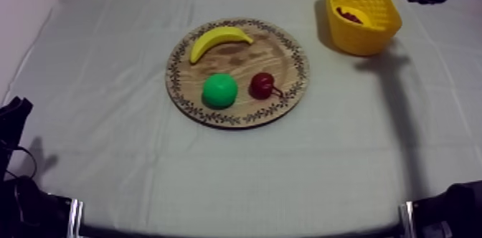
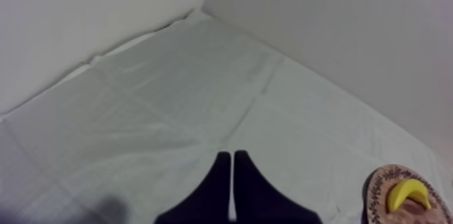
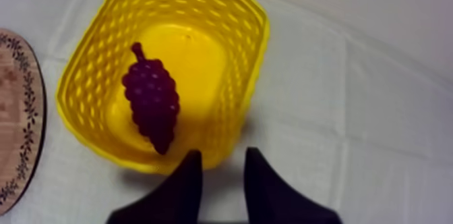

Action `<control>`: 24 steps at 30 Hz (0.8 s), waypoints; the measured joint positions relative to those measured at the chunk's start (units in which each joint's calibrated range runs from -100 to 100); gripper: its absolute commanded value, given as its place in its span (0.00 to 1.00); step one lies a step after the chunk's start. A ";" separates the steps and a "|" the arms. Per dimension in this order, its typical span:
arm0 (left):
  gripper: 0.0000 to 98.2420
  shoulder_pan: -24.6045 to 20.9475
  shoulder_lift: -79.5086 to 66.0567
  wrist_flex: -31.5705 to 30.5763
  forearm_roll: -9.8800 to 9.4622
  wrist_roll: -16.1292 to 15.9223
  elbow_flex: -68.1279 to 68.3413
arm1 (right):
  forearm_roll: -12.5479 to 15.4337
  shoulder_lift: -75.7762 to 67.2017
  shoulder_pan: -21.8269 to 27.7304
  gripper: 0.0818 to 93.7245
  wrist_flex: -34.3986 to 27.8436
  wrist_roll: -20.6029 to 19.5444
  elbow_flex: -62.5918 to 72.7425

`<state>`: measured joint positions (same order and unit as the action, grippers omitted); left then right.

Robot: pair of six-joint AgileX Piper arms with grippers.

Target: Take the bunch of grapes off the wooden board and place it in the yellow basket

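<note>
My left gripper rests near left, black fingers pressed together on nothing, well apart from the round patterned wooden board. Far right, the dark purple bunch of grapes lies inside the yellow lattice basket, just beyond my right gripper, whose fingers are spread and empty. I judge it should lift straight up, clear of the rim.

table with wooden board, yellow basket
</note>
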<state>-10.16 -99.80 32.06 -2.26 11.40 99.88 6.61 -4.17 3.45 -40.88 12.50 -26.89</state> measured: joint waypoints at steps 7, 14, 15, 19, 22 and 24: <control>0.00 0.00 0.00 0.00 0.00 0.00 0.00 | 2.03 -11.37 1.63 0.01 3.25 2.43 -12.13; 0.00 0.00 0.00 0.00 0.00 0.00 0.00 | -0.37 -24.48 0.61 0.00 6.25 0.11 -27.08; 0.00 0.00 0.00 0.00 0.00 0.00 0.00 | -1.02 -26.49 0.36 0.00 6.45 -0.44 -28.88; 0.00 0.00 0.00 0.00 0.00 -0.03 0.00 | -2.56 -34.60 -0.93 0.00 7.50 -3.00 -37.46; 0.00 0.00 0.00 0.00 0.00 -0.03 0.00 | -4.05 -41.22 -2.41 0.00 7.56 -4.84 -43.98; 0.00 0.00 0.00 0.00 0.00 -0.03 0.00 | -4.59 -46.57 -3.33 0.00 7.23 -5.55 -48.68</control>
<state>-10.16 -99.80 32.06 -2.26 11.37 99.88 2.02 -50.74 0.13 -33.65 6.95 -75.57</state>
